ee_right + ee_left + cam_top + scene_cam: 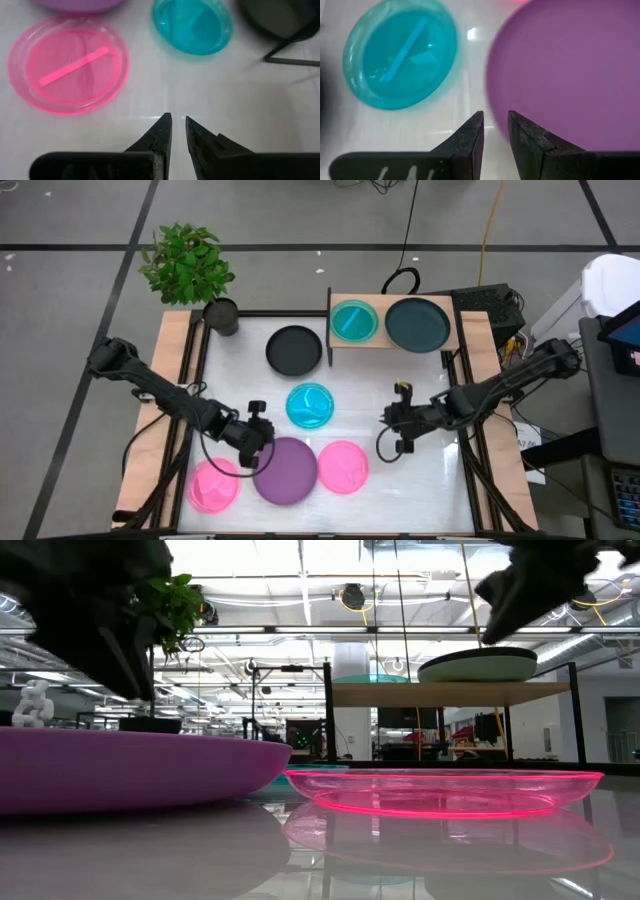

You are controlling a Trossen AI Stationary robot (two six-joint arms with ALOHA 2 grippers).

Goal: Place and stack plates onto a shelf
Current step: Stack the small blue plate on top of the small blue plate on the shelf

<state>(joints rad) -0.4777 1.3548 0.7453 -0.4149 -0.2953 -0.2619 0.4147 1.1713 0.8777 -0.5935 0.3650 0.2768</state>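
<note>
My left gripper [262, 442] hovers over the far-left rim of the purple plate [287, 471], which lies flat on the table. In the left wrist view that rim [492, 107] sits just ahead of the gripper [496, 120], whose fingers stand a narrow gap apart and touch nothing. My right gripper [392, 425] moves above bare table, its fingers nearly together [178, 121]. The shelf [392, 348] at the far edge carries a cyan plate [354, 320] and a dark teal plate [417, 323]. On the table lie a black plate [294, 350], a cyan plate [311, 405] and two pink plates [215, 485] [343, 466].
A small dark pot with a green plant [222, 315] stands at the far-left corner, left of the black plate. Light-wood strips [165, 410] run along both table sides. Bare table shows between the right gripper and the shelf's black frame [292, 61].
</note>
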